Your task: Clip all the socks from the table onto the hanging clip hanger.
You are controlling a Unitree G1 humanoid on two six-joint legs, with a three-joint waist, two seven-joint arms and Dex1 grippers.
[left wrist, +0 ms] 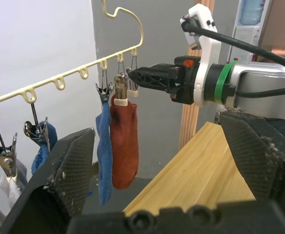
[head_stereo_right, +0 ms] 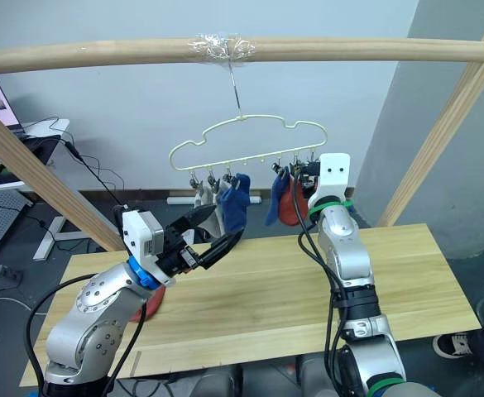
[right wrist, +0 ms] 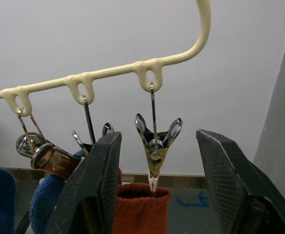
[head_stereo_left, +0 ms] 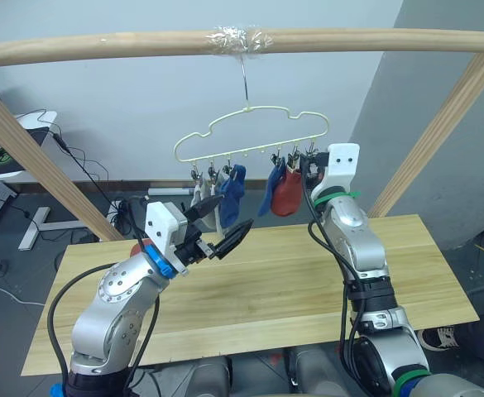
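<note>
The clip hanger hangs by its hook from a taped wooden pole above the table, carrying grey, blue and rust-red socks, while the right gripper is partly open around its end clip and the left gripper, open and empty, hovers beneath.

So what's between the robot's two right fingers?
One metal clip of the clip hanger hangs between the right gripper's open fingers, with a red sock just below it. The right wrist view shows this.
</note>
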